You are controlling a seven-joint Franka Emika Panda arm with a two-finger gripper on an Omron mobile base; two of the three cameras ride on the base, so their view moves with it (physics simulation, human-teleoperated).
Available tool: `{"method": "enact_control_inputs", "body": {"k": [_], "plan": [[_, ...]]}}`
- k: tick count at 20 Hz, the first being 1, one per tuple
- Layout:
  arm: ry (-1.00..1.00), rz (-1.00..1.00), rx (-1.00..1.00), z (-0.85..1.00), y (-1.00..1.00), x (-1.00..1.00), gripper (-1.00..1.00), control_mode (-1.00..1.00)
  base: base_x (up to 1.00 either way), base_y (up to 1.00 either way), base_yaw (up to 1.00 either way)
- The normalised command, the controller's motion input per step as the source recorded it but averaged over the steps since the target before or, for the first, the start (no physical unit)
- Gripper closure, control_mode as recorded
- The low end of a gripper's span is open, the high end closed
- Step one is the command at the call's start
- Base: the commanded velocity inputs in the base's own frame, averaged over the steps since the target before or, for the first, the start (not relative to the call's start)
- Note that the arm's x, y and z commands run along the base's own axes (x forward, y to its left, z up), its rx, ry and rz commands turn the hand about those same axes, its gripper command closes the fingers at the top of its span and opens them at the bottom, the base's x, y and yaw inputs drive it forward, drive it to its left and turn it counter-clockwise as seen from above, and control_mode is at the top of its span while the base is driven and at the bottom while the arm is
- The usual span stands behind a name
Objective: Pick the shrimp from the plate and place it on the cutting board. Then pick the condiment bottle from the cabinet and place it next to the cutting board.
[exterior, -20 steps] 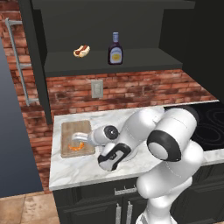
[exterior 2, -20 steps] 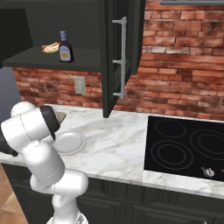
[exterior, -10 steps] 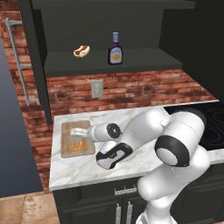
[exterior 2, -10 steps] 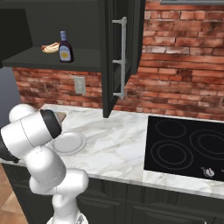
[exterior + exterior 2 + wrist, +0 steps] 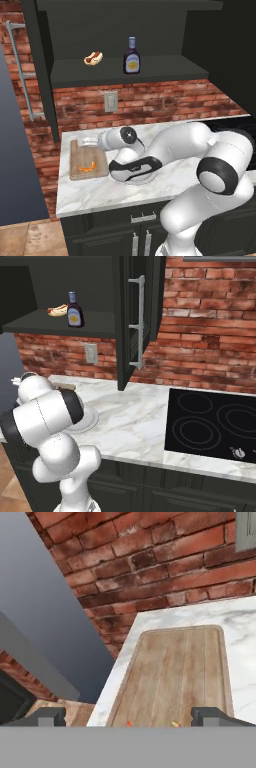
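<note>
The shrimp (image 5: 88, 166) lies on the cutting board (image 5: 80, 156) at the left end of the marble table (image 5: 100, 192). The gripper (image 5: 127, 716) hovers above the board, spread wide and empty; right of it, the condiment bottle (image 5: 132, 56) stands on the cabinet (image 5: 150, 70) shelf

arm: swung further right across the counter | gripper (image 5: 89, 143): withdrawn from above the shrimp (image 5: 88, 167) to the back edge of the cutting board (image 5: 80, 156) | shrimp: uncovered
</note>
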Motion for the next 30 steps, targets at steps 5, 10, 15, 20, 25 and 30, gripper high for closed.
{"method": "enact_control_inputs", "body": {"k": [5,10,15,20,25,30], "plan": [[0.00,0.06,-0.15,0.54,0.00,0.00,-1.00,-1.00,0.00,0.00,0.00],[0.00,0.07,-0.12,0.37,0.00,0.00,-1.00,-1.00,0.00,0.00,0.00],[-0.02,0.08,-0.08,0.04,0.00,-0.02,-1.00,-1.00,0.00,0.00,0.00],[-0.03,0.09,-0.05,0.00,0.00,-0.16,-1.00,-1.00,0.00,0.00,0.00],[-0.03,0.09,-0.05,0.02,-0.01,-0.41,-1.00,-1.00,0.00,0.00,0.00],[-0.03,0.08,-0.05,0.10,-0.11,-0.48,-1.00,-1.00,0.00,0.00,0.00]]}}
